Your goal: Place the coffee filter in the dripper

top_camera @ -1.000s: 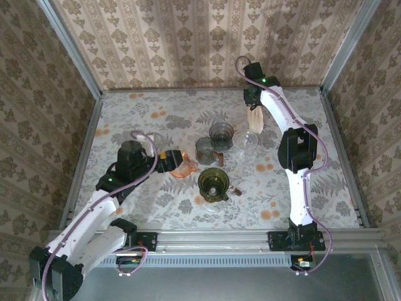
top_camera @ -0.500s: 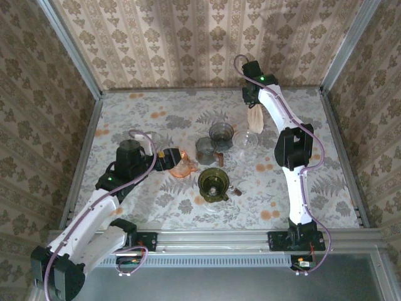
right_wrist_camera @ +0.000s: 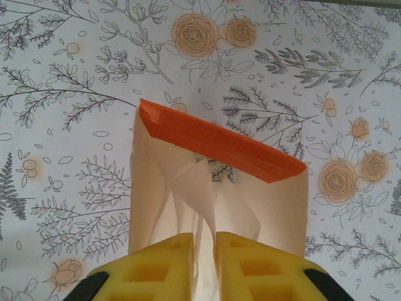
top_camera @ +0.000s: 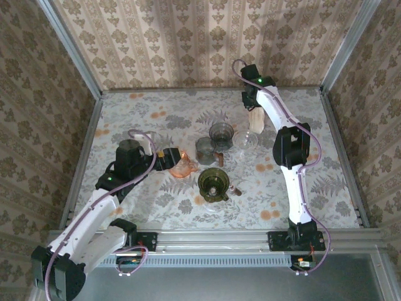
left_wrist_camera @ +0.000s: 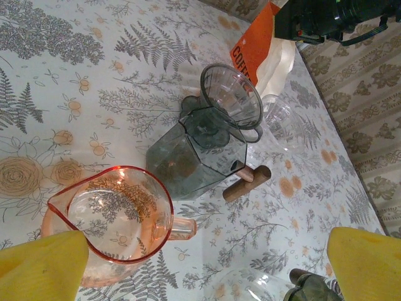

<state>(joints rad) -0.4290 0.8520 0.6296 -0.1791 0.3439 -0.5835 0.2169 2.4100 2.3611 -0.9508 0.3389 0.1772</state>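
Note:
My right gripper (right_wrist_camera: pixel 204 241) is shut on the top of a cream coffee filter (right_wrist_camera: pixel 207 188) pack with an orange band (right_wrist_camera: pixel 219 141). From above, that gripper (top_camera: pixel 254 108) is at the back of the table with the pack (top_camera: pixel 255 119) hanging under it. A smoky glass dripper (top_camera: pixel 220 132) and a clear glass dripper (top_camera: pixel 245 139) stand just in front of it; a green dripper (top_camera: pixel 213 183) stands nearer. My left gripper (left_wrist_camera: pixel 207 269) is open beside a pink pitcher (left_wrist_camera: pixel 113 213), holding nothing.
A grey faceted carafe (left_wrist_camera: pixel 188 157) with a wooden handle (left_wrist_camera: pixel 246 182) stands between the pink pitcher and the smoky dripper (left_wrist_camera: pixel 230 94). Patterned walls enclose the flowered table (top_camera: pixel 138 119) on three sides. The left arm (top_camera: pixel 103 194) crosses the near left.
The right gripper has stayed nearly in place with the filter pack, and its fingers have closed tighter. The left arm has barely moved.

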